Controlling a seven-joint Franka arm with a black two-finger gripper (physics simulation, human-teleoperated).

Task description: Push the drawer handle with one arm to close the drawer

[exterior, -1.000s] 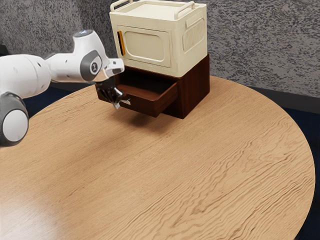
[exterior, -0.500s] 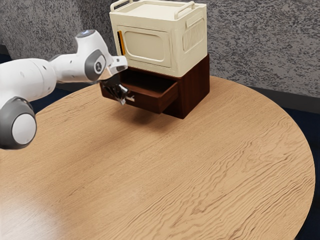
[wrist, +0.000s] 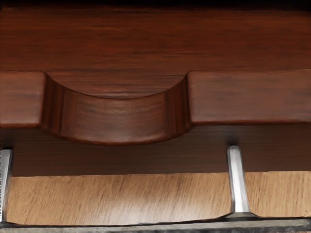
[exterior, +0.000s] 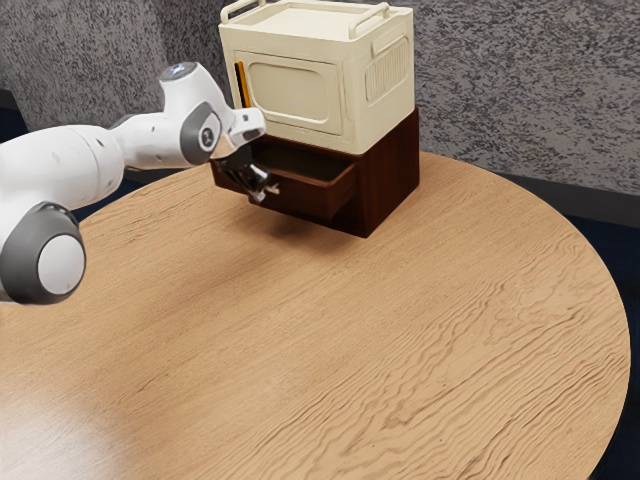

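And the drawer (exterior: 310,202) has slid further in than a moment ago, my gripper (exterior: 262,193) travelling with it, right at the silver handle (wrist: 238,179)! Wide or narrow, I can't tell. The drawer's still partly out of the dark wooden cabinet (exterior: 393,180), a scooped notch in its front's top edge. Cream box (exterior: 292,92) sits on the cabinet, round table (exterior: 400,340) beneath; my gripper hides some of the drawer front.
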